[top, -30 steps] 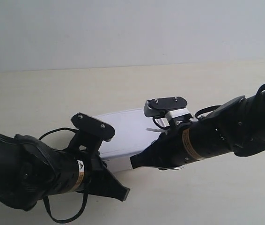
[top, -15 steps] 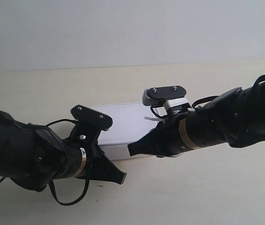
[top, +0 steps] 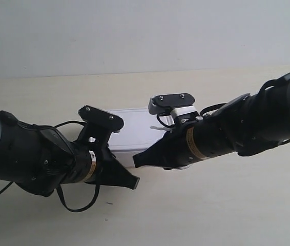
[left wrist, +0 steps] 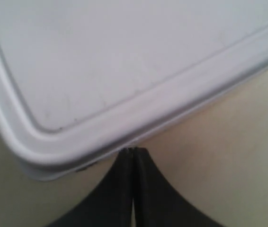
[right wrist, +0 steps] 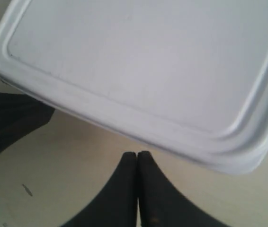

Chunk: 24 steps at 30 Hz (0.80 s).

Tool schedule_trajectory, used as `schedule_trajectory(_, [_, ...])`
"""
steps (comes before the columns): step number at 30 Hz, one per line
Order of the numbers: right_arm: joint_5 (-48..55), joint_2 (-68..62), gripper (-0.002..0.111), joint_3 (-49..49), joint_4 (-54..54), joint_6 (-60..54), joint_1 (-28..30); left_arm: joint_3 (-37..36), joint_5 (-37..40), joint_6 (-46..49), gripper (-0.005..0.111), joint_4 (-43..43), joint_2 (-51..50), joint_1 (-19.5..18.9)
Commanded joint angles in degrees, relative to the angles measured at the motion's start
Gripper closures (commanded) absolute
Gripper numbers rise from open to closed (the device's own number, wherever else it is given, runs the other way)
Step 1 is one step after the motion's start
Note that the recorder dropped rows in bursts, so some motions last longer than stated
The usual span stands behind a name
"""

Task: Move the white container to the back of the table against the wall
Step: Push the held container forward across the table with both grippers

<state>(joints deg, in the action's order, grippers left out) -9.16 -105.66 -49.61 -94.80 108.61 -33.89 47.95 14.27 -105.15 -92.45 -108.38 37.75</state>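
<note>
Clenched on nothing, our left gripper (left wrist: 133,156) presses its closed tips against the rim of the white container (left wrist: 124,61). Our right gripper (right wrist: 137,157), equally pinched tight and empty, sits just short of that rim, with a sliver of the table (right wrist: 77,156) showing between. In the exterior view we see the wall (top: 135,36) across the back. The arm at the exterior view's left (top: 37,159) and the arm at the exterior view's right (top: 237,133) reach in from either side. The container lies flat between them, lid on, a strip of table apart from the wall.
</note>
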Motion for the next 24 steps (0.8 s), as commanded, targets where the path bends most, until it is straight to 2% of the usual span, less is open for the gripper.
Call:
schedule_trajectory(1, [2.1, -1.5, 0.108, -1.1, -0.2, -0.2, -0.1, 0.7, 0.0, -0.4, 0.107, -0.4, -0.2, -0.1])
schedule_trajectory(4, [1.9, -2.6, 0.108, -3.0, -0.2, 0.0, -0.1, 1.1, 0.6, -0.4, 0.107, -1.5, -0.2, -0.5])
schedule_trajectory(11, [2.1, -4.3, 0.108, -6.7, 0.1, 0.0, -0.1, 3.1, -1.9, -0.2, 0.107, -2.3, -0.2, -4.8])
schedule_trajectory(24, [3.6, -7.0, 0.108, -10.1, -0.4, 0.9, -0.1, 6.8, -4.3, 0.1, 0.107, -2.9, -3.8, -7.0])
